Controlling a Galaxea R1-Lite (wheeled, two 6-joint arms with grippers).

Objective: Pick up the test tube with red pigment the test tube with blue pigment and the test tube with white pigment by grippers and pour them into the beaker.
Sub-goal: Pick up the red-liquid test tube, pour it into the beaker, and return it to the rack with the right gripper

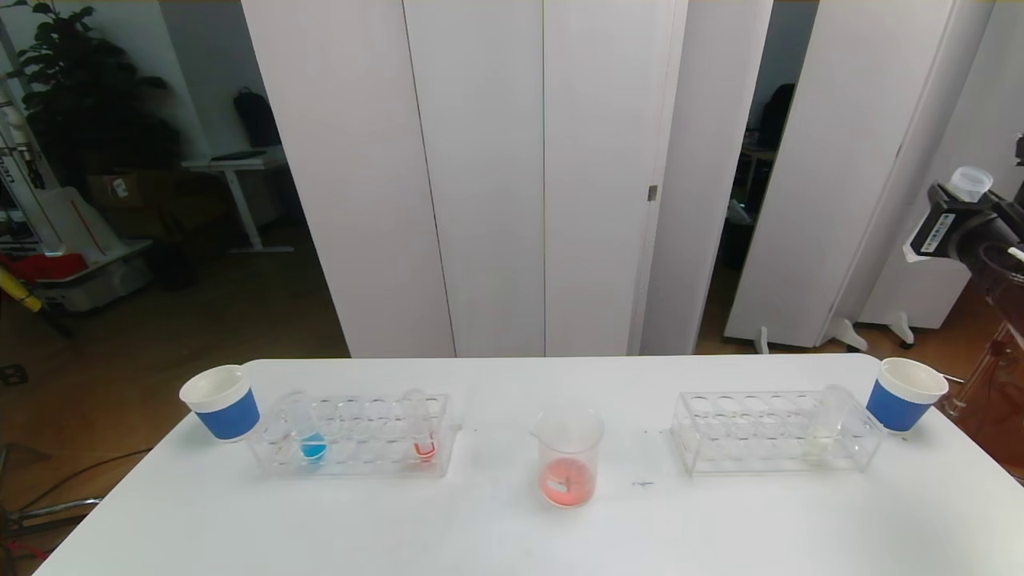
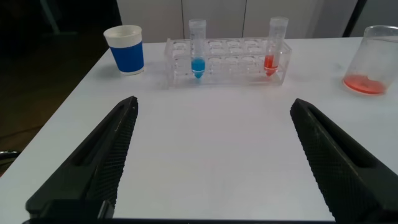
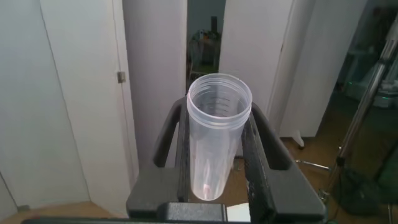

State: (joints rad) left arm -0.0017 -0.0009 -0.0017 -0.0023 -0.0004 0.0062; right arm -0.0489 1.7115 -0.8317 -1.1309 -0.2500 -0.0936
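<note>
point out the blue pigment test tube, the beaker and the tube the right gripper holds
test tube with blue pigment (image 2: 198,63), left wrist view, on the blue liquid
beaker (image 1: 568,448), head view, on its glass wall
empty test tube (image 3: 214,143), right wrist view, on its clear body

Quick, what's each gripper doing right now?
Left gripper: open, holding nothing, low over the table.
Right gripper: shut on an emptied test tube, raised off to the right.

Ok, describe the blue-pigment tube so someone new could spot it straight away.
Find the clear rack on the table's left side, beside the left paper cup. The test tube with blue pigment stands near the rack's cup end; its bright blue liquid sets it apart from the orange-red tube at the other end.
</note>
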